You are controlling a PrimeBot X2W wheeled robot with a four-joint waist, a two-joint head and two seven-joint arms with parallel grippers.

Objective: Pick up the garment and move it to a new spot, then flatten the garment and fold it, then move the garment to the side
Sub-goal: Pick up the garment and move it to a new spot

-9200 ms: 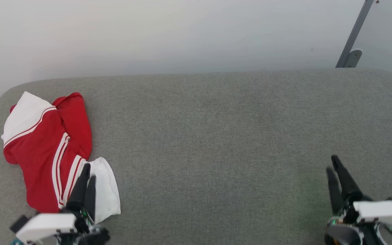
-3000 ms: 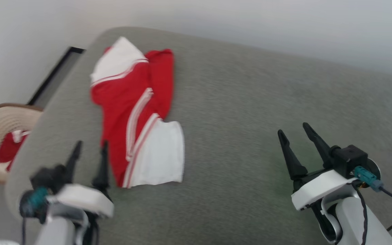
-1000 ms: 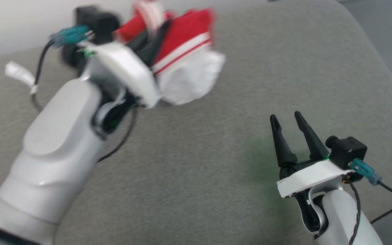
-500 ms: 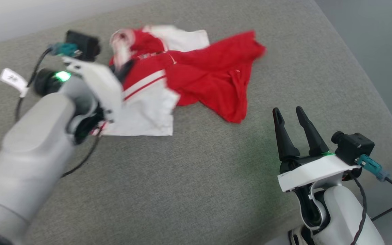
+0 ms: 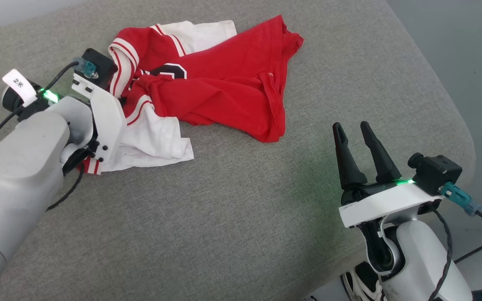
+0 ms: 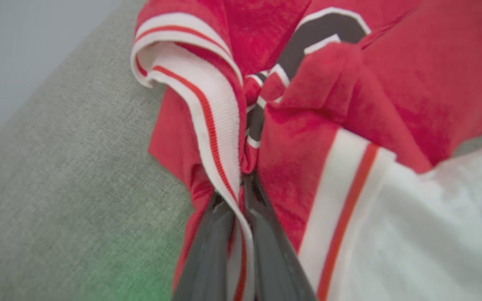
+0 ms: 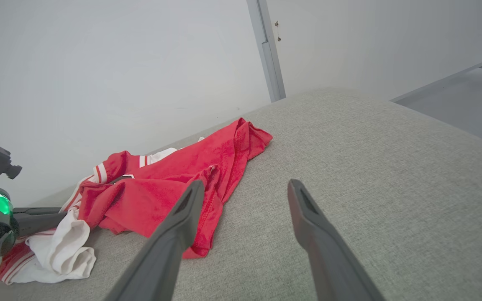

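Note:
The garment (image 5: 228, 88), a red jersey shirt with white sleeve panels and striped trim, lies crumpled on the grey cushioned surface (image 5: 224, 209). Black-and-white lettering (image 5: 170, 71) shows near its collar. My left gripper (image 6: 237, 190) is shut on a fold of the striped trim (image 6: 207, 104) at the garment's left end. In the head view the white wrist housing (image 5: 101, 119) of that arm covers the fingers. My right gripper (image 5: 350, 125) stands open and empty to the right of the garment, a short way off its red hem (image 7: 207, 209). In the right wrist view the right gripper (image 7: 245, 184) points toward that hem.
The cushioned surface curves down at its right edge (image 5: 454, 125), with grey floor (image 5: 475, 50) beyond. A pale wall (image 7: 119, 62) and a metal post (image 7: 266, 50) stand behind it. Cables trail from both wrists.
The head camera has swung right. My left gripper has brought the garment down from the air onto the surface, where it now lies spread to the right. The right gripper has stayed open.

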